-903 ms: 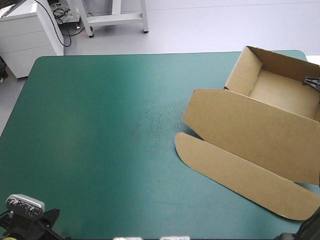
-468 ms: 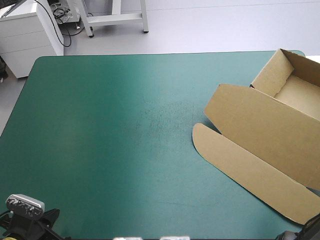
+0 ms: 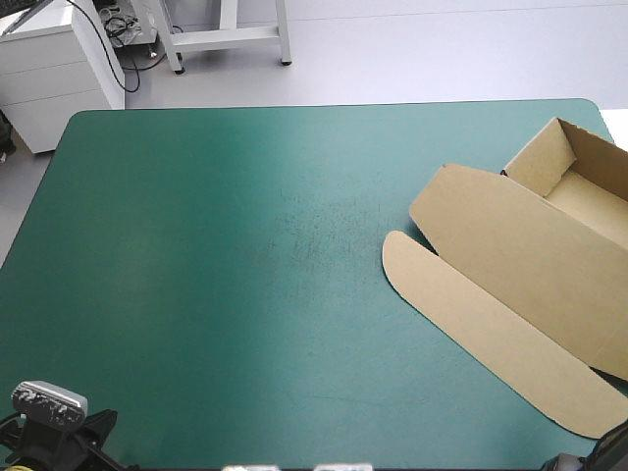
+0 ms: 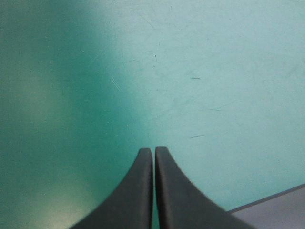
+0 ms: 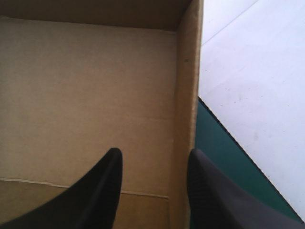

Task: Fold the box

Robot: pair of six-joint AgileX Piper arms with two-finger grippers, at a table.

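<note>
On the broad teal-green surface [image 3: 216, 245], the brown cardboard box [image 3: 510, 265], an open tray with its lid flat, is seen at the far right corner, hard by the edge, and could be tipped off by any outward nudge. Its side wall [image 5: 186, 95] is straddled, not gripped, by the parted right black claw [image 5: 153, 151]; the left black claw [image 4: 154, 149] is pressed closed, empty.

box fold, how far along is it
Done: the brown cardboard box has walls raised into an open tray. In hand: the right gripper straddles one tray wall, fingers apart; the left gripper hovers shut over the teal-green cover. Remaining: the lid lies flat.
</note>
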